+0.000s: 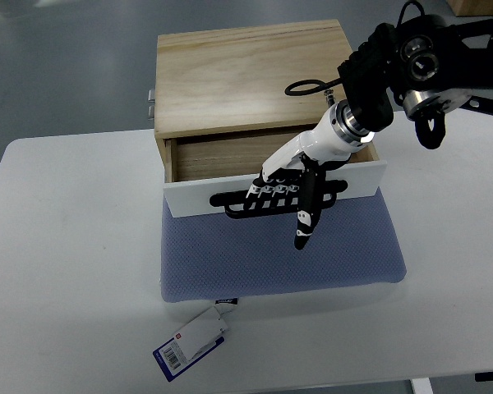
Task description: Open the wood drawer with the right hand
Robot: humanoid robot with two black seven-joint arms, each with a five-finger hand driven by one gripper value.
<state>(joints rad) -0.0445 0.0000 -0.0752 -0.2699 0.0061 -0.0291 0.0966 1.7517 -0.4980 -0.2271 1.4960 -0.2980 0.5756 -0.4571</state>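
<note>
Right robot hand (pixel 283 193) hooked, fingers apparently curled, into the black handle slot (pixel 230 199) of the partly open wood drawer (pixel 357 176): rigid, probably light, best pulled straight.

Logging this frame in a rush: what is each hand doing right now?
Right hand: fingers hooked through the handle slot of the drawer front, shut on it; the drawer is partly open.
Left hand: not in view.

The white tabletop (pixel 74 246) at 9 o'clock is free. At 6 o'clock, the blue mesh mat (pixel 279 254) and a tagged white label (pixel 193 341) occupy the approach.
</note>
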